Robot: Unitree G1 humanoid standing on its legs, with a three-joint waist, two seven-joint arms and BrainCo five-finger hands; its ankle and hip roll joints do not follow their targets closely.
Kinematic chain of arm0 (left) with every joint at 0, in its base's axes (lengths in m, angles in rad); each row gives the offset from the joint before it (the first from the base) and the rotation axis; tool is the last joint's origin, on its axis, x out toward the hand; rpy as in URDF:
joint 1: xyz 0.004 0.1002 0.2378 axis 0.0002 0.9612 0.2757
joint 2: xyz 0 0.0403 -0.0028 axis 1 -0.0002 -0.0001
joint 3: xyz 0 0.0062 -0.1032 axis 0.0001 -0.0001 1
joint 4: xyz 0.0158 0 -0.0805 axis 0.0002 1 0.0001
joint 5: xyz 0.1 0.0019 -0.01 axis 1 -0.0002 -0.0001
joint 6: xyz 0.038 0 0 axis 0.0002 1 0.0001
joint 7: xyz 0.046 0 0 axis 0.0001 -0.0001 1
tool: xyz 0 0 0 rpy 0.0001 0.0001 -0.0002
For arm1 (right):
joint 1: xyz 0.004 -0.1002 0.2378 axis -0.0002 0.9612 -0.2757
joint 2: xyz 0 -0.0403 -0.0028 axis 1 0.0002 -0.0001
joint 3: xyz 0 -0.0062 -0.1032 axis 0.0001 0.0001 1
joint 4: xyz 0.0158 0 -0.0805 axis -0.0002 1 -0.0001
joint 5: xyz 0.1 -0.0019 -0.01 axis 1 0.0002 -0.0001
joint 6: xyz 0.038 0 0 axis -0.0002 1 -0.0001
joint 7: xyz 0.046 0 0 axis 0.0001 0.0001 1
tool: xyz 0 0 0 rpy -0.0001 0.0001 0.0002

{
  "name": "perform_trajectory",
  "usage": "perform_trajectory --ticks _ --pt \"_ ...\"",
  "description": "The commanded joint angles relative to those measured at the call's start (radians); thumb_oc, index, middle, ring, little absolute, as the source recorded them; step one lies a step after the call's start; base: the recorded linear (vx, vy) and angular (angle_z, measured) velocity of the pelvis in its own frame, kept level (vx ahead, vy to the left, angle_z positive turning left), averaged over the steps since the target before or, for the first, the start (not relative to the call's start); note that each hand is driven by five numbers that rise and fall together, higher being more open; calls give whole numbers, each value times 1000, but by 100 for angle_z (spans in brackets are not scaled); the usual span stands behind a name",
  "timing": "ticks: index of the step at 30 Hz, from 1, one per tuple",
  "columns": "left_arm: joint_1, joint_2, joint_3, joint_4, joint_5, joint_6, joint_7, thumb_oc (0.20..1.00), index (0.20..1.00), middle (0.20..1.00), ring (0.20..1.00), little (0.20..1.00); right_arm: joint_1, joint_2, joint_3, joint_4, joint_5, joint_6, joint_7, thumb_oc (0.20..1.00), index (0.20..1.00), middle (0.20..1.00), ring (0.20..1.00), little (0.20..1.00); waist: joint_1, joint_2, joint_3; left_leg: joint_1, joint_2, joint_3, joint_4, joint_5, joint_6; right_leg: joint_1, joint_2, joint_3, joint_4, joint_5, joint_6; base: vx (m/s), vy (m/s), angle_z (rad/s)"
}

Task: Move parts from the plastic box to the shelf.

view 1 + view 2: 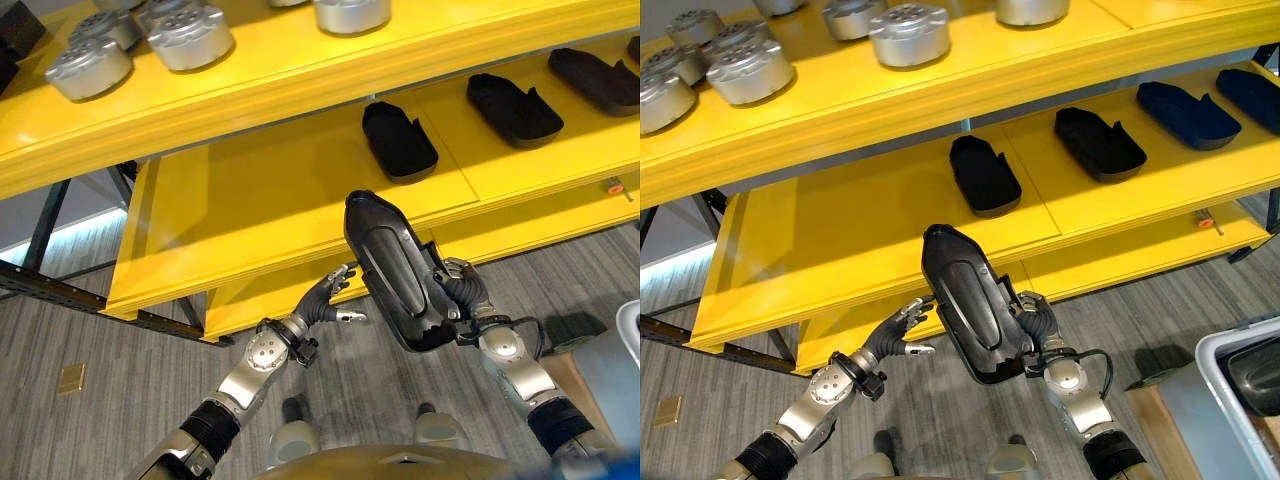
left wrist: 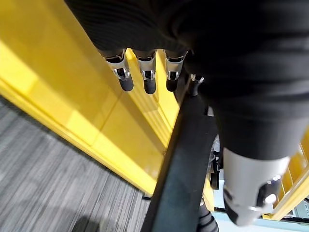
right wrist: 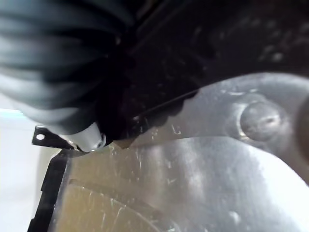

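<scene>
Beyond both hands stands the yellow metal shelf (image 1: 270, 200), its middle tier bare just ahead. The long black moulded plastic part (image 1: 390, 270) is carried toward it, clamped in the right hand (image 1: 462, 295); the left hand (image 1: 325, 300), fingers spread, is held open beside it. Next: reach forward and lay it down flat.

Workshop or factory storeroom, by the look of it. Heavy yellow shelving (image 1: 300, 200) on dark steel framing carries rows of like parts: silver round metal castings (image 1: 908, 33) on the upper level, black moulded shells (image 1: 985, 175) laid out along the lower. Grey carpet-tile floor (image 1: 100, 390); what appears to be a grey plastic bin (image 1: 1215, 400) at the edge.
</scene>
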Motion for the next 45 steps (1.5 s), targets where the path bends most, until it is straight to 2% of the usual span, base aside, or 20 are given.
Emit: perform_trajectory --ticks 1,2,4,5,7,10,13,16,17,18,20,21,22,23,25,26,27,29,39,45 --pt "61 -45 55 -58 -54 -33 22 1000 1000 1000 1000 1000 -34 -7 6 -93 28 -34 61 200 200 200 200 200 3 43 -59 56 -23 16 -87 143 8 -79 31 19 118 38 -41 125 479 -5" --pt "64 -49 58 -55 -48 -33 27 1000 1000 1000 1000 1000 -27 -6 1 -93 37 -30 72 200 200 200 200 200 2 45 -60 60 -31 20 -85 132 9 -79 28 16 118 41 -39 138 527 -7" --pt "79 -49 74 -66 5 -19 38 1000 1000 1000 1000 1000 7 3 -18 -100 19 -33 100 200 200 200 200 200 10 48 -65 78 -78 26 -76 67 21 -68 16 8 103 58 -23 114 418 8" --pt "80 -49 74 -67 6 -19 38 1000 1000 1000 1000 1000 7 3 -18 -100 19 -32 100 200 200 200 200 200 10 48 -64 79 -79 27 -76 67 21 -67 15 8 102 58 -23 61 272 26" --pt "97 -30 86 -68 67 -10 63 1000 1000 1000 1000 1000 11 20 -29 -104 28 -18 112 200 200 200 200 200 23 43 -67 97 -114 36 -84 42 37 -52 1 -5 67 89 -2 53 309 20" --pt "124 2 109 -50 71 -15 89 1000 1000 1000 1000 1000 7 44 -23 -118 28 -14 118 200 200 200 200 200 46 24 -73 122 -152 49 -109 23 62 -39 -14 -31 33 119 25 22 273 3" --pt "164 38 154 -70 105 -53 79 1000 1000 1000 1000 1000 -8 73 -5 -147 41 -1 105 200 200 200 200 200 103 3 -73 119 -193 68 -120 5 100 -36 -40 -98 44 145 37 -37 233 0" --pt "167 43 168 -86 103 -55 70 1000 1000 1000 1000 1000 -21 91 0 -144 39 -1 86 200 200 200 200 200 129 -8 -73 119 -210 95 -129 -1 116 -29 -60 -144 55 170 43 -29 182 -3" --pt "160 35 173 -94 96 -56 56 1000 1000 1000 1000 1000 -43 117 5 -121 41 -4 63 200 200 200 200 200 160 -23 -69 135 -235 134 -140 -23 124 -26 -107 -206 112 216 66 3 242 -7" --pt "153 30 165 -95 104 -55 59 1000 1000 1000 1000 1000 -67 133 3 -94 36 -7 59 200 200 200 200 200 169 -26 -65 142 -242 154 -148 -25 130 -39 -119 -219 145 223 74 -58 243 -18" --pt "132 25 147 -92 119 -55 70 1000 1000 1000 1000 1000 -91 139 2 -78 52 0 50 200 200 200 200 200 158 -27 -57 134 -242 164 -150 -16 138 -71 -73 -194 132 220 54 -77 54 -34" --pt "118 23 133 -89 109 -52 66 1000 1000 1000 1000 1000 -96 136 1 -79 58 4 35 200 200 200 200 200 137 -28 -55 132 -243 148 -149 -18 136 -87 -9 -146 93 185 44 10 -25 -21" --pt "111 21 127 -89 99 -50 61 1000 1000 1000 1000 1000 -97 133 0 -82 59 6 29 200 200 200 200 200 126 -28 -53 132 -244 139 -149 -20 135 -91 21 -124 69 169 39 53 -47 21" --pt "93 16 114 -97 98 -36 58 1000 1000 1000 1000 1000 -99 124 -10 -88 58 16 24 200 200 200 200 200 105 -33 -56 127 -255 120 -150 -24 132 -102 64 -76 -10 179 33 70 -62 44" --pt "89 15 108 -96 97 -37 60 1000 1000 1000 1000 1000 -103 120 -18 -80 59 16 29 200 200 200 200 200 102 -38 -58 128 -261 115 -154 -27 132 -102 66 -63 -57 203 38 64 -75 53" --pt "86 13 96 -91 85 -40 61 1000 1000 1000 1000 1000 -113 119 -27 -61 63 19 25 200 200 200 200 200 95 -48 -59 137 -272 100 -164 -37 133 -126 54 -25 -108 263 59 155 -179 49" --pt "90 10 85 -81 106 -55 60 1000 1000 1000 1000 1000 -126 127 -38 -38 62 28 14 200 200 200 200 200 87 -55 -58 156 -269 79 -172 -53 134 -154 54 24 -130 300 72 185 -216 42" --pt "94 12 76 -87 107 -55 59 1000 1000 1000 1000 1000 -132 126 -50 -25 63 38 12 200 200 200 200 200 82 -57 -59 166 -259 59 -174 -60 130 -155 66 51 -131 291 69 157 -197 20" --pt "128 -16 49 -90 66 -66 95 1000 1000 1000 1000 1000 -156 102 -16 34 62 93 -25 200 200 200 200 200 121 -50 -87 153 -188 19 -157 -17 62 -37 97 -24 -154 205 -1 122 -122 11" --pt "130 -33 30 -84 46 -63 119 1000 1000 1000 1000 1000 -187 87 -14 44 65 113 -52 200 200 200 200 200 127 -45 -84 144 -170 3 -147 -2 44 -14 100 -30 -166 197 -18 63 -8 4"
